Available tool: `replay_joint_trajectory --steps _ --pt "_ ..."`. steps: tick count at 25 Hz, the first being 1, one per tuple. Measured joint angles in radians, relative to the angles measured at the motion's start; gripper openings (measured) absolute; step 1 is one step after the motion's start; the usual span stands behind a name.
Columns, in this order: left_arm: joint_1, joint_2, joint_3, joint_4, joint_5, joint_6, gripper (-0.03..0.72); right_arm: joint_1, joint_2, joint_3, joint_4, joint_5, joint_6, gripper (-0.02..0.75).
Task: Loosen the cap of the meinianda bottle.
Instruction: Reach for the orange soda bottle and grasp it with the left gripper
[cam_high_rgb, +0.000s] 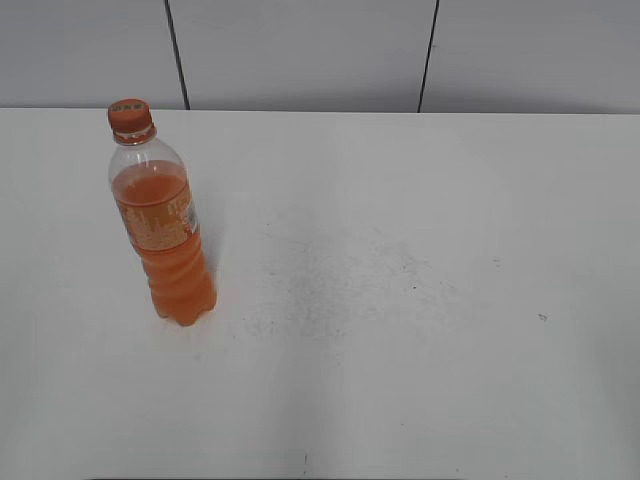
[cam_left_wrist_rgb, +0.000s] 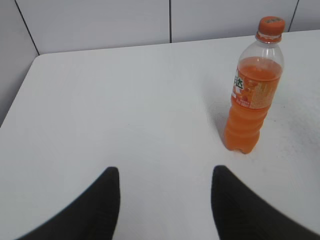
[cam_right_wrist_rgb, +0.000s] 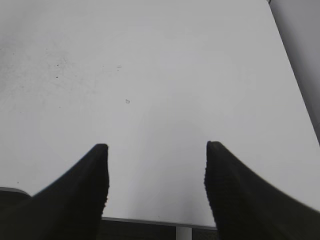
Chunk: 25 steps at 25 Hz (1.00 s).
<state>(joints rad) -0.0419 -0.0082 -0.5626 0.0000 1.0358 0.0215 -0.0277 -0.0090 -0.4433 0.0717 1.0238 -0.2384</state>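
Observation:
The meinianda bottle (cam_high_rgb: 165, 235) stands upright on the left part of the white table (cam_high_rgb: 400, 300), holding orange liquid under an orange label. Its orange cap (cam_high_rgb: 130, 115) sits on the neck. In the left wrist view the bottle (cam_left_wrist_rgb: 252, 95) stands ahead and to the right, its cap (cam_left_wrist_rgb: 271, 26) on top. My left gripper (cam_left_wrist_rgb: 165, 172) is open over bare table, well short of the bottle. Above the table's near edge my right gripper (cam_right_wrist_rgb: 156, 149) is open too, with nothing between its fingers. Neither gripper shows in the exterior view.
A grey panelled wall (cam_high_rgb: 300, 50) runs behind the table. The table's left edge and rounded corner (cam_left_wrist_rgb: 37, 57) show in the left wrist view. Its near edge (cam_right_wrist_rgb: 150, 220) and right edge (cam_right_wrist_rgb: 295, 85) show in the right wrist view. Faint dark specks (cam_high_rgb: 330, 285) mark the middle.

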Motion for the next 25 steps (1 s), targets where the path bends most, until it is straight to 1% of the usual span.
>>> replay_joint_trajectory --steps 25 --pt "0.000 0.000 0.000 0.000 -0.001 0.000 0.373 0.000 0.000 0.000 0.001 0.000 0.000 0.460"
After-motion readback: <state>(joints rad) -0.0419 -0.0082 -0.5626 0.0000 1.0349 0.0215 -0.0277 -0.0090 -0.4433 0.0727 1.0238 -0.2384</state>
